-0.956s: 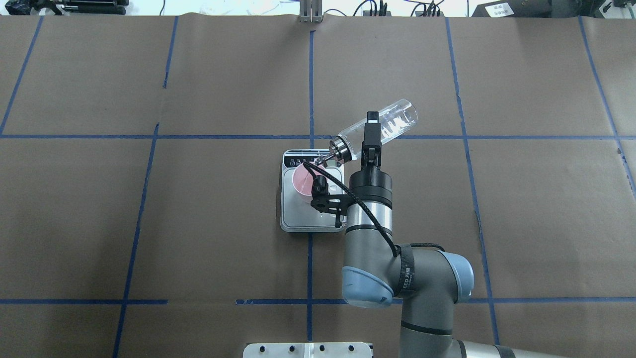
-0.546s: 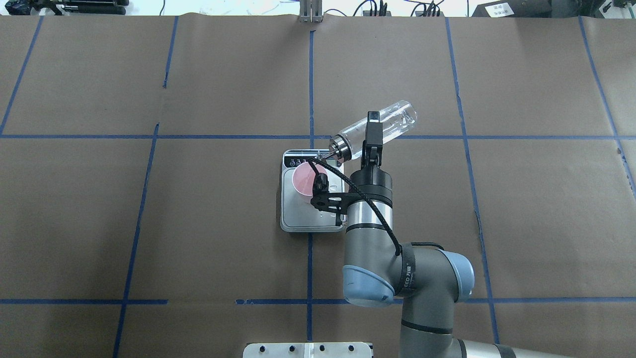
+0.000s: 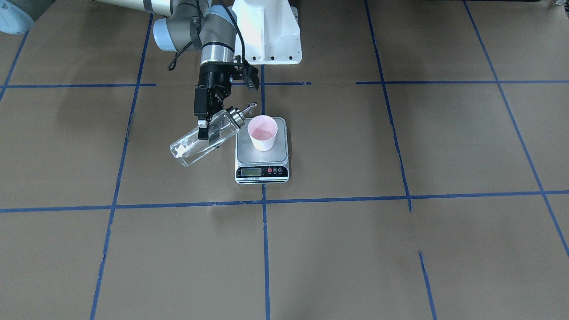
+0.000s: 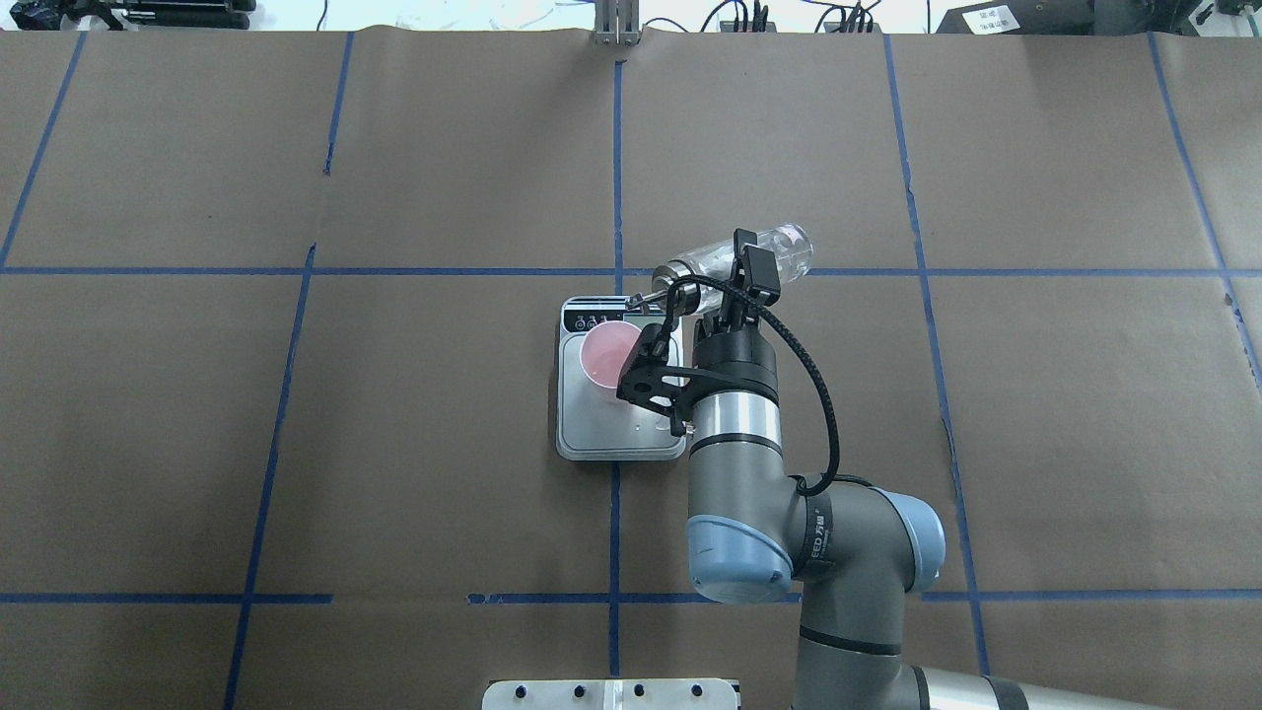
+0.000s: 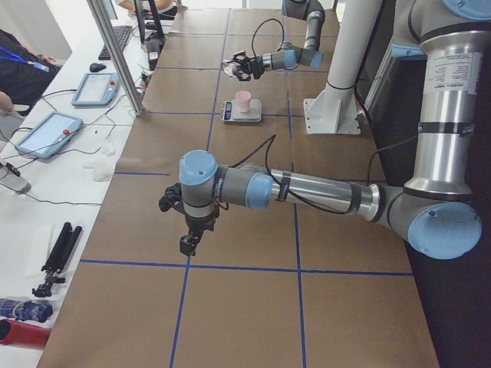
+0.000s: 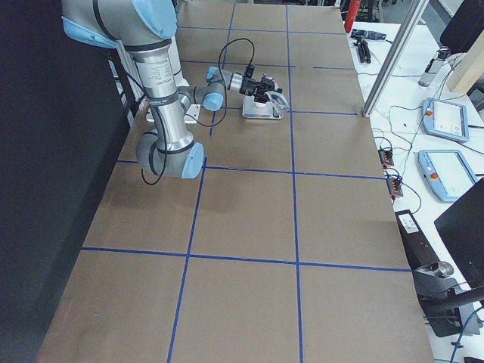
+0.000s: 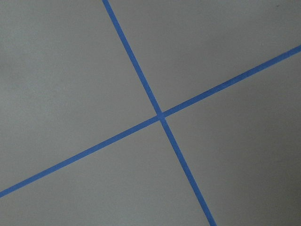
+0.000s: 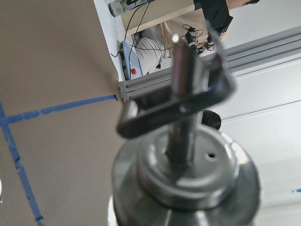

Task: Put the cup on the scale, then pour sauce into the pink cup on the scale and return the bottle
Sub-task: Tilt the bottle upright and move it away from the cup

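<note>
The pale pink cup (image 4: 603, 352) stands on the scale (image 4: 621, 424) near its display end; both also show in the front view, the cup (image 3: 262, 132) upright on the scale (image 3: 272, 155). My right gripper (image 4: 744, 261) is shut on the clear glass bottle (image 4: 784, 245), held tilted in the air beside the scale. Its silver cap (image 3: 235, 116) and thin spout point toward the cup, just outside the rim. The cap fills the right wrist view (image 8: 188, 183). The liquid is hard to make out. My left gripper (image 5: 188, 244) hangs over bare table far from the scale; I cannot tell if it is open.
Brown paper with blue tape lines covers the table (image 4: 296, 444). The white robot base (image 3: 266, 31) stands behind the scale. Tablets, cables and tools lie on the side bench (image 5: 69, 130). The left wrist view shows only a tape crossing (image 7: 161, 115).
The right wrist has rolled and its cable has swung to the right. The bottle looks shorter from overhead, tipped back more upright. Cup and scale have not moved.
</note>
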Motion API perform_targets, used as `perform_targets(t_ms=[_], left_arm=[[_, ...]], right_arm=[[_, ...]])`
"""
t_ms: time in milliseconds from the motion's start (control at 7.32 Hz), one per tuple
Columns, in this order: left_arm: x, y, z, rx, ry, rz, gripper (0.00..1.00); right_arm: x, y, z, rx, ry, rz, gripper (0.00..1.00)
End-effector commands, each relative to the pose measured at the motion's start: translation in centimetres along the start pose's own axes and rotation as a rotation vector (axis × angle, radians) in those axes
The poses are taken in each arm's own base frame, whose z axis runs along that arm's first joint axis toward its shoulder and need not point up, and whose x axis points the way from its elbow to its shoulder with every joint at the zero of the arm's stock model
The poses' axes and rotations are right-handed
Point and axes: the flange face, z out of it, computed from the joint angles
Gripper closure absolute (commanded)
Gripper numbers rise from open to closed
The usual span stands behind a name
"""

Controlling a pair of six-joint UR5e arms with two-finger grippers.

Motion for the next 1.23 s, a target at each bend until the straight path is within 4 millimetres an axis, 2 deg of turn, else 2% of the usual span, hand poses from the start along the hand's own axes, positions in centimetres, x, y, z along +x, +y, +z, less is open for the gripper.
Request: perform_targets(t_ms=[0, 273, 683, 819, 1092], left_arm=[[0.2, -0.2, -0.6, 0.011, -0.005, 0.006, 0.00], [0.4, -0.3, -1.6, 0.028, -0.012, 0.007, 0.00], [0.2, -0.2, -2.2, 0.038, -0.018, 0.002, 0.00], [0.3, -0.3, -2.4, 0.041, -0.019, 0.005, 0.00], [0.6, -0.2, -2.9, 0.050, -0.024, 0.008, 0.00]], right_arm=[[1.2, 0.4, 0.7, 0.017, -0.032, 0.256, 1.00], [2.6, 1.6, 1.9, 0.004, -0.018, 0.282, 1.00], [6.2, 5.4, 2.8, -0.050, -0.114, 0.560, 1.00], [7.0, 6.5, 3.8, -0.084, -0.147, 0.620, 1.00], [8.7, 10.6, 5.8, -0.178, -0.189, 0.752, 1.00]])
